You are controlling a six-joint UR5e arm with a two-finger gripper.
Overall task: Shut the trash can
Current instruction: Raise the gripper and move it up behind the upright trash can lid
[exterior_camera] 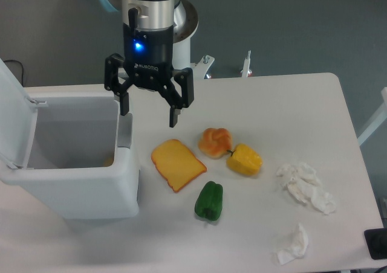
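The trash can (91, 191) is a large white boxy bin at the table's left, standing open. Its flat lid (13, 113) is swung up and back on the left side, and a grey latch tab (124, 131) sits on its right rim. Something yellowish shows faintly inside near the bottom. My gripper (149, 113) hangs open above the table just right of the can's right rim, one finger (125, 104) near the rim and the other over the table. Nothing is held between them.
To the right of the can lie a yellow bread slice (176, 163), an orange bun (215, 142), a yellow pepper (245, 159) and a green pepper (209, 200). Crumpled white tissues (305, 185) and another tissue (293, 244) lie at the right front.
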